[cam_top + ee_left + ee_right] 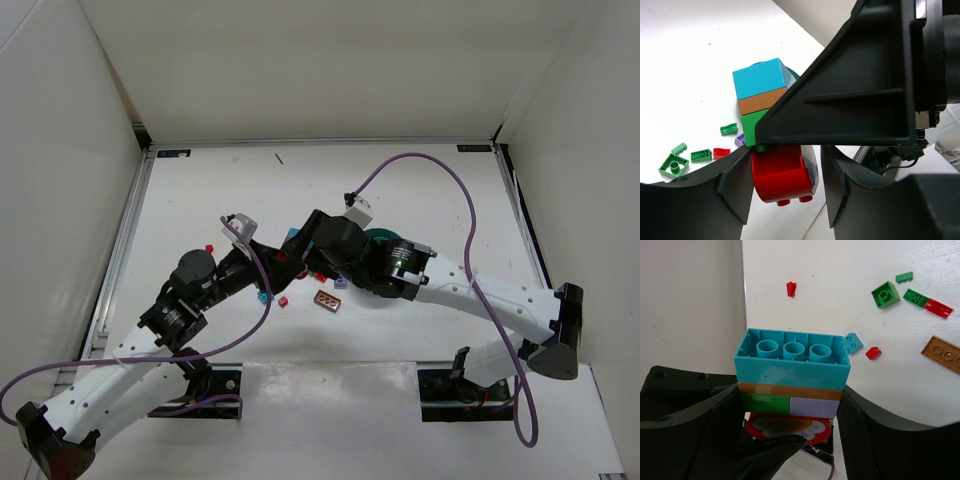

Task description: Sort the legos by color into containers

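Left hand (786,176) straddles legos (790,371) in right hand (791,406).

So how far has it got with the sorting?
Done: can't tell, since the bowl is mostly hidden. In hand: the right gripper clamps a stack of teal, brown, green and lilac bricks, and the left gripper brackets its red end piece. Left: splitting that stack and collecting the loose bricks scattered on the table.

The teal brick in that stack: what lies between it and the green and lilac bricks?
In the stack, a thin brown plate lies between the teal brick and the green brick and lilac brick; the right wrist view shows it.
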Controlling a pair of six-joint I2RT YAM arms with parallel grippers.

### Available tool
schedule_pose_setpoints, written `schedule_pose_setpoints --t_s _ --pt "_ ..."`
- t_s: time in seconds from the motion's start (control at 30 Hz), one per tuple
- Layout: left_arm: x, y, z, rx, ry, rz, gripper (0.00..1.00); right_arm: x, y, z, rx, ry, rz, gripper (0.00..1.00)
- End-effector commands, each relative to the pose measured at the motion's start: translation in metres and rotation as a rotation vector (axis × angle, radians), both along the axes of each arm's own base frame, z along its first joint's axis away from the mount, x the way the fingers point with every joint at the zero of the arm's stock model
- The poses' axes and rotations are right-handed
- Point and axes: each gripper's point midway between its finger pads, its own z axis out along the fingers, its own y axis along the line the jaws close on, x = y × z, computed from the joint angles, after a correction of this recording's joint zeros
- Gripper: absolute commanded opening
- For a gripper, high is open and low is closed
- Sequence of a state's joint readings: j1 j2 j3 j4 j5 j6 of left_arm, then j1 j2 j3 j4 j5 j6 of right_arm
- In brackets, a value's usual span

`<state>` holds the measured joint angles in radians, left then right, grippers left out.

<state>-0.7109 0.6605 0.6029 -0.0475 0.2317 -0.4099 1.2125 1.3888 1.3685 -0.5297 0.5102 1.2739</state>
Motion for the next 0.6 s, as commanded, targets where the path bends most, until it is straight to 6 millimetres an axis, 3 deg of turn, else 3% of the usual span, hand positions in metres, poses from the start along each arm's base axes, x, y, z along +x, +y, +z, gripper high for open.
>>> schedule_pose_setpoints --t_s 0.0,0.07,0.17,0.27,0.33,0.5,0.57 --pt "-0.005 -0.003 0.011 -0.011 -0.027 -0.030 0.62 0.003 0.004 0.019 0.045 -0.039 0.001 0.37" --pt "-0.004 -0.003 0.008 0.001 -0.017 -0.031 0.59 0.004 0.001 0.024 0.048 -0.066 -0.003 0.37" --pt "-0.004 -0.004 0.008 0.002 -0.016 -0.034 0.46 0.004 0.001 0.024 0.051 -0.066 0.000 0.37" --pt "-0.002 -0.003 0.011 -0.004 -0.014 -0.018 0.28 0.002 0.001 0.021 0.046 -0.064 0.007 0.37" --pt "-0.003 0.000 0.012 0.000 -0.009 -0.010 0.11 0.002 0.000 0.018 0.042 -0.063 0.003 0.31" --pt "-0.007 0.003 0.014 -0.011 0.008 -0.011 0.02 0.012 -0.015 0.017 0.023 -0.087 -0.106 0.18" --pt "-0.013 0.003 0.011 -0.003 0.030 -0.028 0.01 0.013 -0.024 0.015 0.001 -0.089 -0.142 0.18"
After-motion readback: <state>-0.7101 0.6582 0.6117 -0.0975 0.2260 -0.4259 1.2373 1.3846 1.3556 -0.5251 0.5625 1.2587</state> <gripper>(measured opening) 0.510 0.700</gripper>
